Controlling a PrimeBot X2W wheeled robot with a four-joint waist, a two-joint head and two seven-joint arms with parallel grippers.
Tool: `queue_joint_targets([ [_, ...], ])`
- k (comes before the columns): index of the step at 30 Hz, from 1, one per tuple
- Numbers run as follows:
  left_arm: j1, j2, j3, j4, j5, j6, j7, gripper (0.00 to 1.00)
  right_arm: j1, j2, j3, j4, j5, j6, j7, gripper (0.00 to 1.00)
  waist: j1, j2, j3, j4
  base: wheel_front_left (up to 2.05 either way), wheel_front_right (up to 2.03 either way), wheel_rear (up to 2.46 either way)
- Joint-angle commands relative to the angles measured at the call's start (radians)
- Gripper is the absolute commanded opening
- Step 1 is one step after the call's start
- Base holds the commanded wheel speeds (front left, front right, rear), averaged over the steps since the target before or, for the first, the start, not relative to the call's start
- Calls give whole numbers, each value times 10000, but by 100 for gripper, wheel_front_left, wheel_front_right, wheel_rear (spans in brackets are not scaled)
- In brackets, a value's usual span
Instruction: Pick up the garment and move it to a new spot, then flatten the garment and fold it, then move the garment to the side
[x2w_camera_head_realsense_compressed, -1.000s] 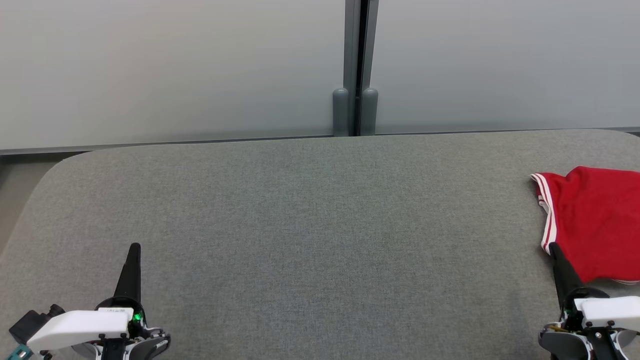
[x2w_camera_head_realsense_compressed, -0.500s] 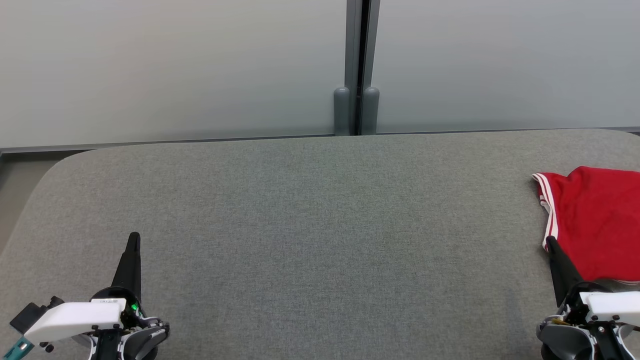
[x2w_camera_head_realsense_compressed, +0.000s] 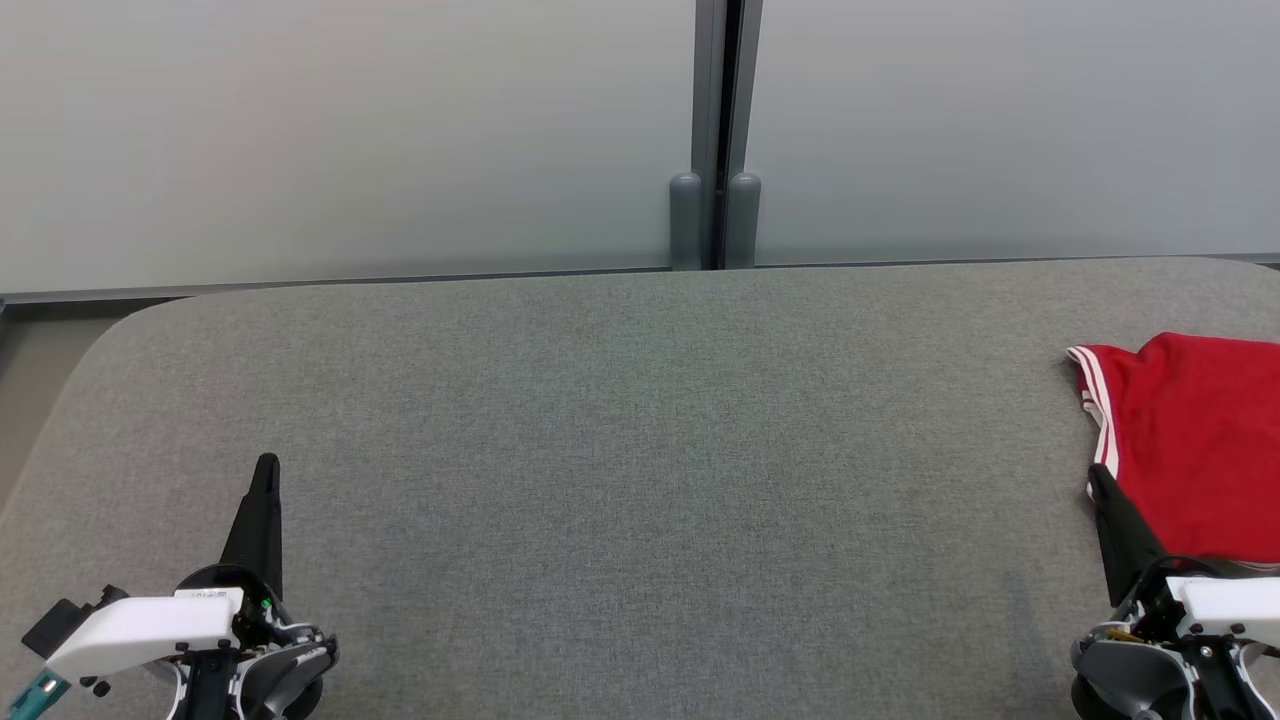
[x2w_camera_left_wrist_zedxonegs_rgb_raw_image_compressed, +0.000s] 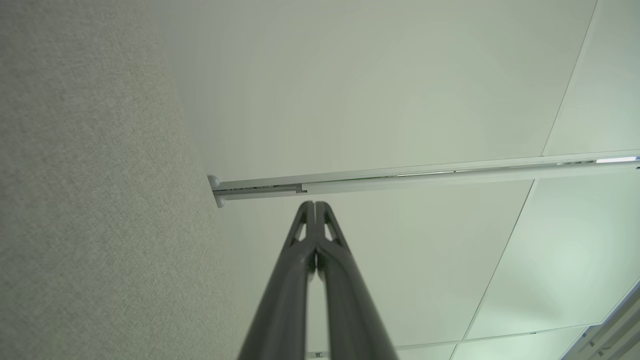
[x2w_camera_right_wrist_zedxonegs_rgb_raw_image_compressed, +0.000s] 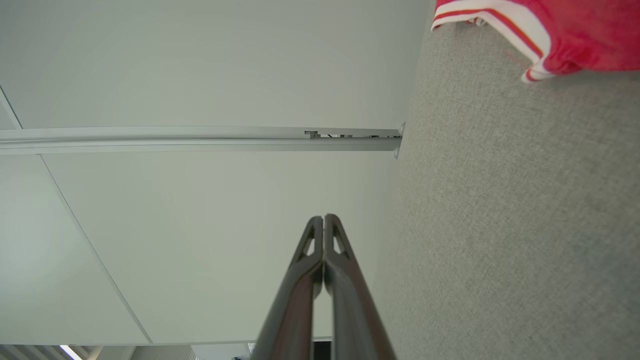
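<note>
The garment (x2w_camera_head_realsense_compressed: 1195, 440) is red cloth with white-striped trim, lying on the grey table (x2w_camera_head_realsense_compressed: 640, 480) at the right edge of the head view; its striped hem (x2w_camera_right_wrist_zedxonegs_rgb_raw_image_compressed: 520, 30) shows at the top right of the right wrist view. My right gripper (x2w_camera_head_realsense_compressed: 1098, 477) stands shut just left of the garment's near corner, its tip close to the cloth's edge; the right wrist view shows its fingers (x2w_camera_right_wrist_zedxonegs_rgb_raw_image_compressed: 325, 222) pressed together with nothing between them. My left gripper (x2w_camera_head_realsense_compressed: 266, 466) is shut and empty at the lower left, fingers (x2w_camera_left_wrist_zedxonegs_rgb_raw_image_compressed: 315, 207) together.
A pale partition wall (x2w_camera_head_realsense_compressed: 350, 140) with a grey vertical post (x2w_camera_head_realsense_compressed: 712, 220) runs behind the table's far edge. The table's left corner (x2w_camera_head_realsense_compressed: 90, 350) is rounded. Broad bare grey fabric lies between the two grippers.
Both grippers have slid a little further up the view, away from me, still shut. The garment has kept its place.
</note>
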Motion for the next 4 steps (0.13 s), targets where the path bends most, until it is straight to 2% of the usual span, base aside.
queue_joint_targets([
  [1,-148,57,38,14,-14,-78,33,0,-89,-88,4,22,20,4,37,0,0,0,0,0,0,0,0],
  [4,-148,57,38,12,-14,-78,33,0,-89,-89,4,22,20,4,38,0,0,0,0,0,0,0,0],
])
